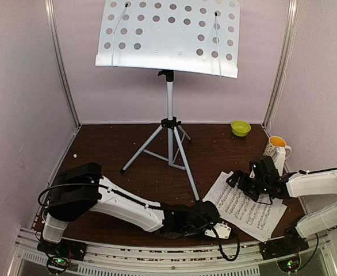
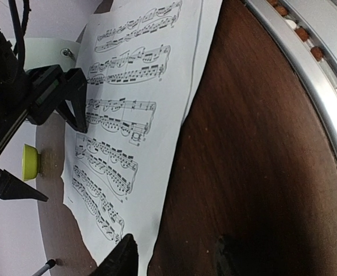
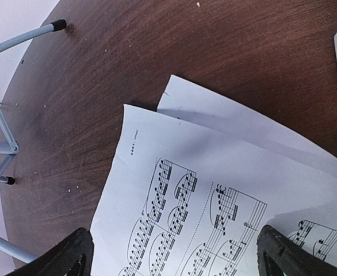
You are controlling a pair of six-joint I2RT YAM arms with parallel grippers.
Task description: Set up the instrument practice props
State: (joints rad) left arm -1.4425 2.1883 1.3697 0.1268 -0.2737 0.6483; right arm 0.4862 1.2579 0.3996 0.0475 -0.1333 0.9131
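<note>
Sheet-music pages [image 1: 246, 207] lie overlapped on the brown table [image 1: 117, 144], front right of the tripod music stand [image 1: 169, 34]. The right gripper [image 3: 177, 256] hangs wide open above them. The left gripper [image 2: 175, 259] sits low at their near corner, fingers apart.

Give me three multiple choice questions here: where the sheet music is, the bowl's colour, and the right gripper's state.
1. Where are the music pages? A pinned to the wall; B flat on the table; C on the floor.
2. What colour is the bowl? A red; B yellow-green; C blue.
3. The right gripper is: A open; B shut on a page; C shut on a pencil.
Answers: B, they lie on the dark wood; B, the top view shows it; A, its fingers stand wide apart above the pages.
</note>
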